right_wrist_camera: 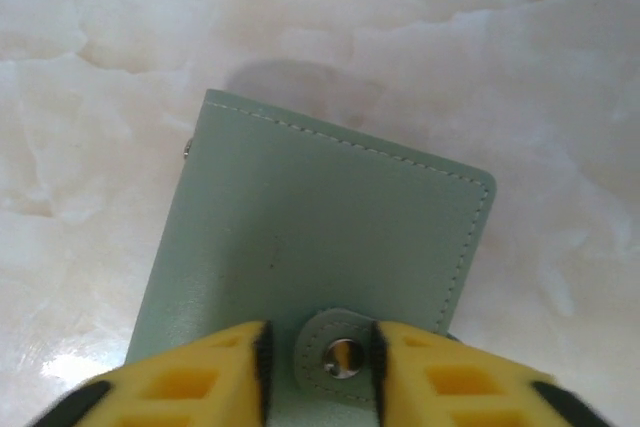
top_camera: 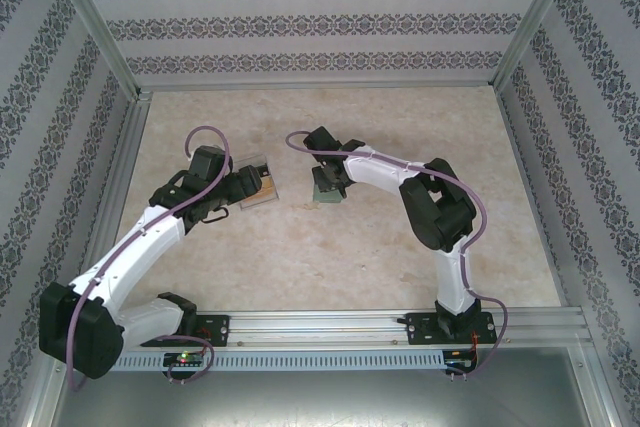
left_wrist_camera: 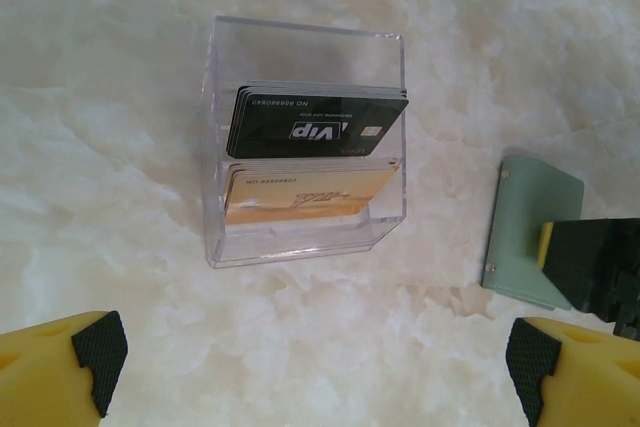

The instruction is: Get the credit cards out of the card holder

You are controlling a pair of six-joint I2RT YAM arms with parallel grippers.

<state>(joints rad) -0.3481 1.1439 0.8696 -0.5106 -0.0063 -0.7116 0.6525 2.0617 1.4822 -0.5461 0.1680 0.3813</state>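
The card holder [right_wrist_camera: 320,217] is a grey-green wallet lying shut and flat on the marble table, a little left of centre [top_camera: 325,194]. Its closing tab [right_wrist_camera: 338,379] with a metal snap faces my right gripper [right_wrist_camera: 320,347]. That gripper reaches down onto the holder's near edge, its jaws narrowed to either side of the tab. The right pad touches the tab and a sliver of holder shows at the left pad. The credit cards are hidden inside the shut holder. My left gripper [left_wrist_camera: 310,357] hangs wide open above bare table, left of the holder [left_wrist_camera: 530,227], with nothing between its fingers.
A transparent tray [left_wrist_camera: 300,247] stands just ahead of the left gripper [top_camera: 240,190]. It holds a black stack marked VIP [left_wrist_camera: 315,127] and a tan one [left_wrist_camera: 300,192]. Patterned walls and metal posts ring the table; open marble lies to the right and back.
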